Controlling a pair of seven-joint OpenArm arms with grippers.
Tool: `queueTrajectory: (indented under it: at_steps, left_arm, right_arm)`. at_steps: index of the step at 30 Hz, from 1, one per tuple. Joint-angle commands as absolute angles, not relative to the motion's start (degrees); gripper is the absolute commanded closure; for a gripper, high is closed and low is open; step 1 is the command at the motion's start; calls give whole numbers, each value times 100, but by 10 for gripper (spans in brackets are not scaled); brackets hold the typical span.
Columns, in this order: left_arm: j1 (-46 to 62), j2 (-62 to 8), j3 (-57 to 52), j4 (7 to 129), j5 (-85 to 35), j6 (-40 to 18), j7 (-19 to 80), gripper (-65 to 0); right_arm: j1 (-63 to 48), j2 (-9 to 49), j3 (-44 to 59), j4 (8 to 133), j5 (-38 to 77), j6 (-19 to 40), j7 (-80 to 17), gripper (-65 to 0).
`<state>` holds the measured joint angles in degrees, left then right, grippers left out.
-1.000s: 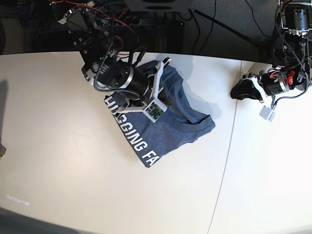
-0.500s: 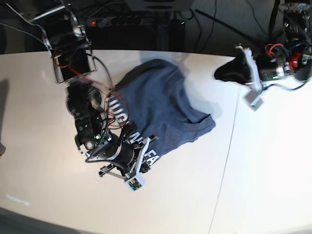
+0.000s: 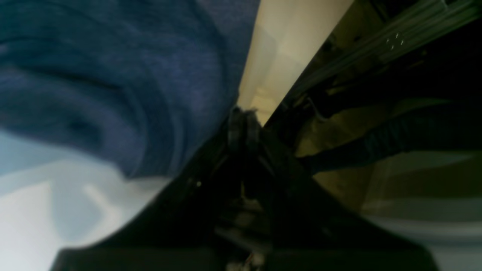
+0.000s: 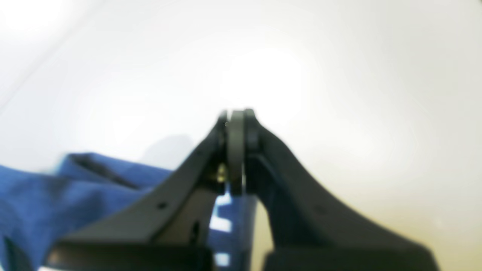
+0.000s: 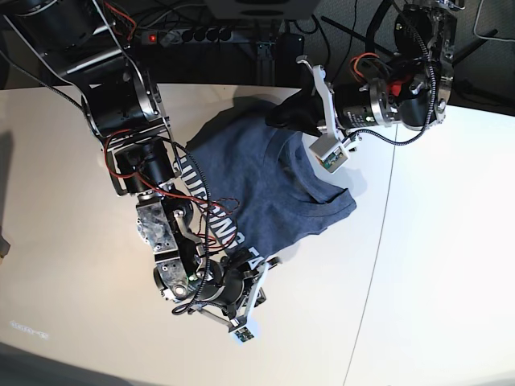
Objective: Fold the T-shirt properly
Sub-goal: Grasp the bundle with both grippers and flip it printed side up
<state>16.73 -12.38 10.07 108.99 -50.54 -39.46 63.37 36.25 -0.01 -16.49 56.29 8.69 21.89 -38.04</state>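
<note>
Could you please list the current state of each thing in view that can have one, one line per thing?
T-shirt: partly folded and still rumpled, lying on the table, white lettering showing along its left edge.
Left end effector: shut, at the shirt's upper edge; any grip on the cloth cannot be told.
Right end effector: shut, nothing visible between its tips, at the shirt's lower corner.
Table: bears the shirt.

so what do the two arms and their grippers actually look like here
Both arms are bare black and silver metal links with exposed motors. The right arm trails red and black wires along its joints; the left arm shows red and orange wiring near its wrist. Each wrist carries a white bracket with a small green camera board. The right gripper and left gripper have curved black fingers tapering to narrow tips.
</note>
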Motion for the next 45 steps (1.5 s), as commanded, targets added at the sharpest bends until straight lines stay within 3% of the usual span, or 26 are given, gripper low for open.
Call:
queueTrajectory:
  at_steps: [1, 6, 12, 23, 32, 45]
  left_arm:
    - [1588, -1170, 1046, 10862, -5133, -4000, 6235, 0]
    - [1313, -947, 1055, 10562, -5157, -4000, 6228, 0]
    - [1090, -947, 1046, 10350, -4930, -4000, 6204, 0]
    - [200, -1466, 937, 9063, -4790, -4000, 5677, 0]
    - [-701, -1872, 937, 8276, -4766, -4000, 5498, 0]
    - [-1557, -1822, 937, 7489, -4683, -4000, 5118, 0]
  right_arm:
    - [3795, -16, -1625, 5555, 897, 2480, -3706, 0]
    - [3789, -16, -1625, 5290, 956, 2611, -3782, 0]
    - [3789, 30, -1625, 5293, 1577, 2744, -4637, 0]
    - [3520, 611, -1625, 5747, 2838, 2877, -5470, 0]
    - [2674, 1356, -1625, 6866, 3621, 2880, -5874, 0]
    - [969, 1411, -1619, 8138, 3645, 2880, -5983, 0]
